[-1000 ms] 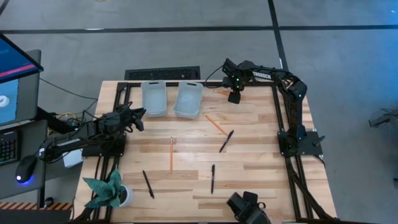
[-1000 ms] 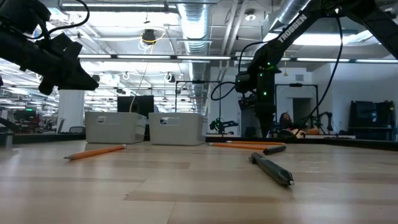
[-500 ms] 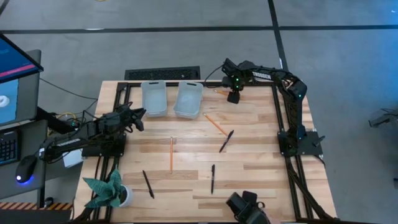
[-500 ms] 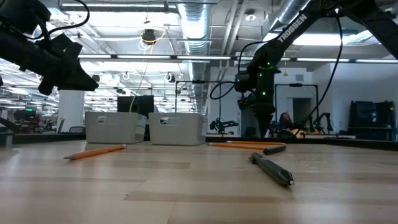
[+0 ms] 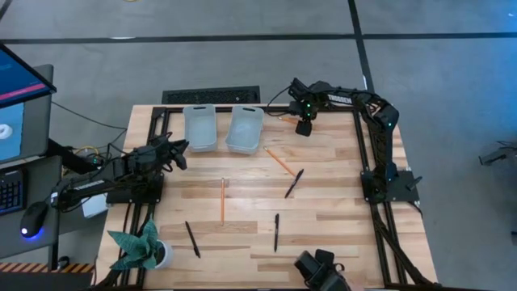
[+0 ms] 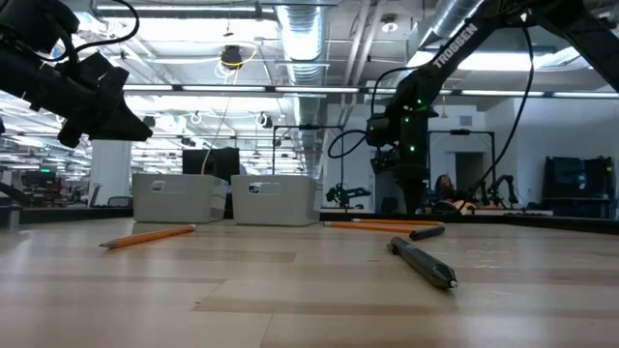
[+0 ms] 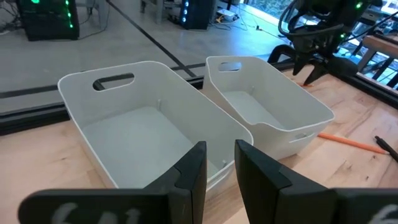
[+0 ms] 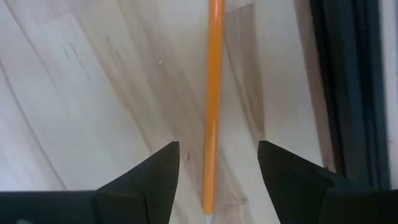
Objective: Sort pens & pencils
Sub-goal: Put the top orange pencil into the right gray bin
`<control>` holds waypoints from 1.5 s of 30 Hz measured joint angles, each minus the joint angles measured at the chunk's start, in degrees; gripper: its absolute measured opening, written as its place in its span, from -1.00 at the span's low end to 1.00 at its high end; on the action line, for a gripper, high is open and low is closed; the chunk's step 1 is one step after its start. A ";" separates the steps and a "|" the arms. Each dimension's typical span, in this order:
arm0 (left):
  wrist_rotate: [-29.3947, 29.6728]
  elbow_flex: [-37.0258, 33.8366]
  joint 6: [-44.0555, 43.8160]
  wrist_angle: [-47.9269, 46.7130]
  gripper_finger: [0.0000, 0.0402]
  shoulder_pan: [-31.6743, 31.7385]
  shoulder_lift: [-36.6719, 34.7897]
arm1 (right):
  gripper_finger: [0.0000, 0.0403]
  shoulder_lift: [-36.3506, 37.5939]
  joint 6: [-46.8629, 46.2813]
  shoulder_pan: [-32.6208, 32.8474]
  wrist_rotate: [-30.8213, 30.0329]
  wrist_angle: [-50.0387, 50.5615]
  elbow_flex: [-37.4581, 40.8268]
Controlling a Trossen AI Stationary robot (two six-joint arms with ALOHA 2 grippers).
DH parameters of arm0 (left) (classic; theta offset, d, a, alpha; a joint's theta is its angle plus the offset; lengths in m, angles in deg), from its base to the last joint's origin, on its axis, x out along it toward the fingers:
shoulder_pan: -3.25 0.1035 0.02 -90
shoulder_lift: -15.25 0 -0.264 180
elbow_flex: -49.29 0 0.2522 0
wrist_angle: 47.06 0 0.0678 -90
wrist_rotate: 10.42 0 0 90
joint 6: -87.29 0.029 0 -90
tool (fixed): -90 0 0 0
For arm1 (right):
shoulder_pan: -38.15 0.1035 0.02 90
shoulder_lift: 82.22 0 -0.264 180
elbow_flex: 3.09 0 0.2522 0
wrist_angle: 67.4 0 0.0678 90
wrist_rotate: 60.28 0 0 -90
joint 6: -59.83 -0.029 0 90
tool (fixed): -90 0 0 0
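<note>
Three orange pencils lie flat on the wooden table: one at the far edge (image 5: 287, 119), one right of the bins (image 5: 280, 162), one mid-table (image 5: 223, 200). Three black pens lie nearer the front: (image 5: 294, 183), (image 5: 275, 231), (image 5: 192, 239). My right gripper (image 5: 304, 127) points straight down over the far pencil (image 8: 213, 112), open, with a finger on either side of it and apart from it. My left gripper (image 5: 179, 153) hovers at the table's left, its fingers (image 7: 193, 171) a narrow gap apart with nothing between them, facing the two bins.
Two white open bins (image 5: 200, 127) (image 5: 245, 129) stand side by side at the far edge, left of my right gripper. A potted green plant (image 5: 141, 249) sits at the near left corner. A black frame rail (image 8: 348, 93) runs close beside the far pencil.
</note>
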 joint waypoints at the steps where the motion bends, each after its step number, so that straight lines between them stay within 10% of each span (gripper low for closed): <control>1: 0.02 0.00 0.00 0.00 -0.64 0.01 0.00 | 0.19 0.00 0.00 0.00 0.00 -0.24 0.13; 22: 0.14 0.00 -0.29 0.03 -0.64 -0.02 0.00 | 0.16 -3.26 -1.50 0.08 0.15 -1.49 -0.09; 45: 0.17 0.00 -0.61 0.07 -0.64 0.01 0.00 | -0.57 -3.21 -1.05 -0.62 0.90 -1.19 0.06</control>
